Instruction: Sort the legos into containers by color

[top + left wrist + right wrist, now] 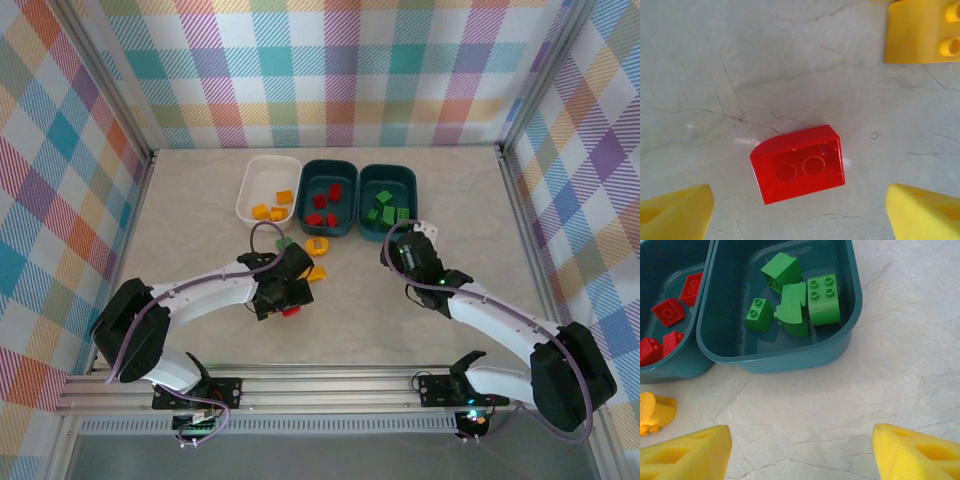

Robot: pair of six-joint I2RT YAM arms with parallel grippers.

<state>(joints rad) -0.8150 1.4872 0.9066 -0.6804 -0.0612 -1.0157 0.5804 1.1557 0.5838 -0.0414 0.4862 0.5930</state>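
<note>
Marble table point(900, 365) — teal tray point(790, 362) holds green bricks point(823, 300); both end effectors point(800, 212) point(800, 452) released.

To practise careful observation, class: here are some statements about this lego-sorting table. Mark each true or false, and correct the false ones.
1. The red brick between the left gripper's open fingers lies on the table, ungripped. True.
2. The white tray holds only green pieces. False: it holds yellow and orange bricks; the green bricks are in a teal tray.
3. The right gripper is open and empty. True.
4. Every yellow piece is already in a tray. False: the yellow ring lies on the table.
</note>
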